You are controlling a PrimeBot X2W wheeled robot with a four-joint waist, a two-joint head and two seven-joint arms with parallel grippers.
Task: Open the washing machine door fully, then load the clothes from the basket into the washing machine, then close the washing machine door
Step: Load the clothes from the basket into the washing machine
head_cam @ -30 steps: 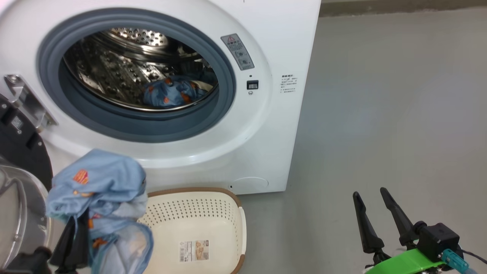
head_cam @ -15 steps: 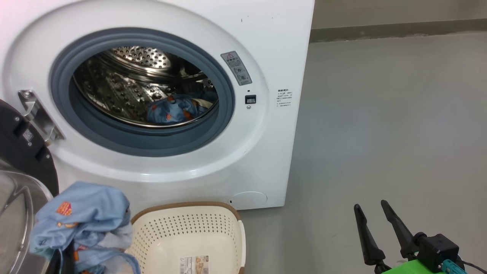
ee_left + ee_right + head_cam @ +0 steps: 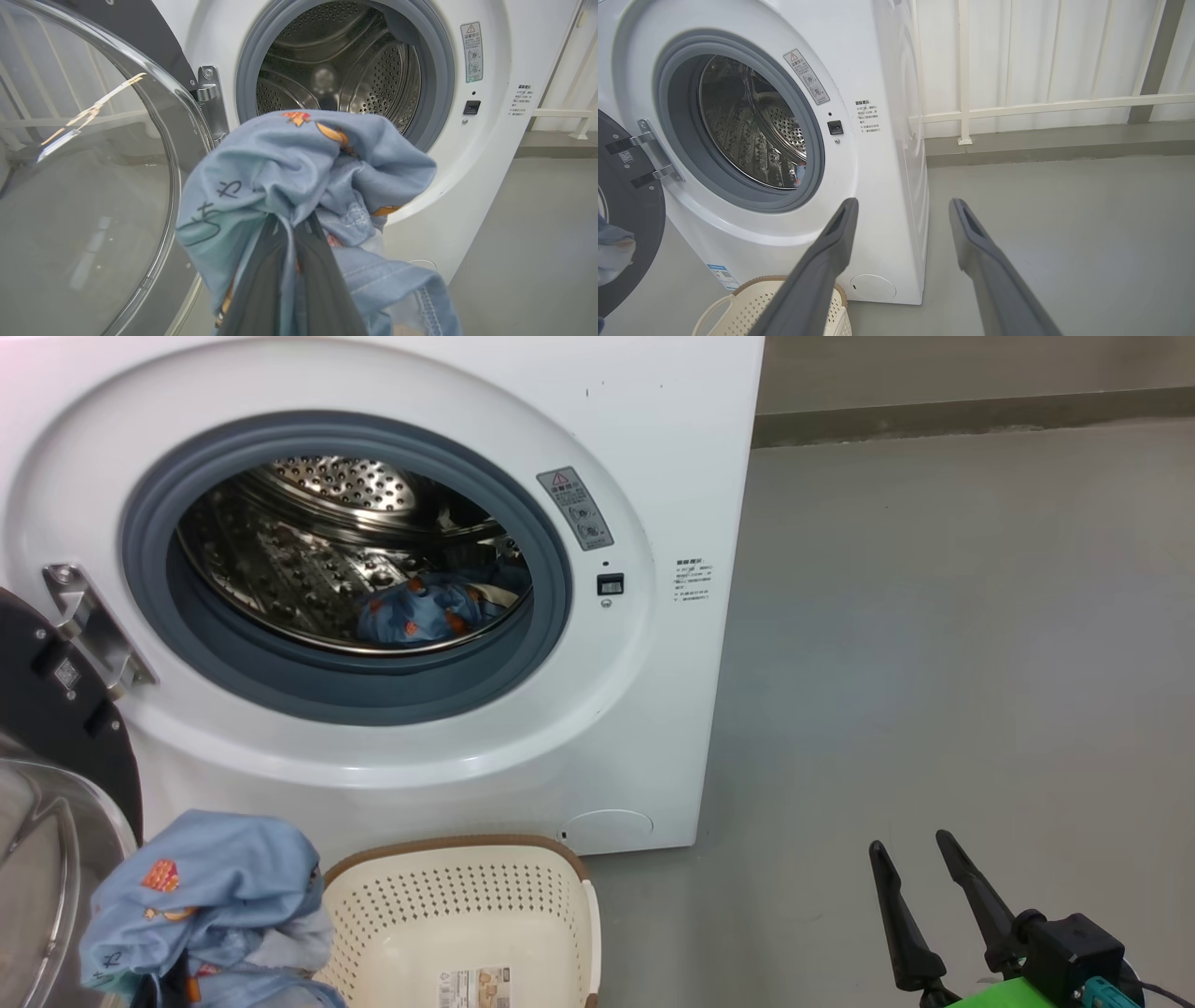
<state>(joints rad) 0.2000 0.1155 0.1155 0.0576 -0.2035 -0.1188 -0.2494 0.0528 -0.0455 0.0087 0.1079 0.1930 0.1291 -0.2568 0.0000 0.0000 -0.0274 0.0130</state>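
The washing machine (image 3: 672,439) stands with its round door (image 3: 42,728) swung open to the left. One piece of light blue clothes (image 3: 425,609) lies in the steel drum (image 3: 308,551). My left gripper (image 3: 292,233) is shut on a second light blue bundle of clothes (image 3: 210,887), held low in front of the machine, left of the basket (image 3: 467,915) and beside the door's glass (image 3: 84,186). The cream basket sits on the floor below the opening, its visible inside bare. My right gripper (image 3: 910,859) hangs open and holds nothing at the lower right, over the floor.
Grey floor (image 3: 934,663) stretches to the right of the machine. A white railing (image 3: 1041,107) and a low kerb (image 3: 1055,144) run behind it. The door hinge (image 3: 89,625) juts from the machine's left front.
The head camera has tilted and shifted, so the machine sits lower in view. The held bundle now shows lower and further left against the basket. The right gripper stays open.
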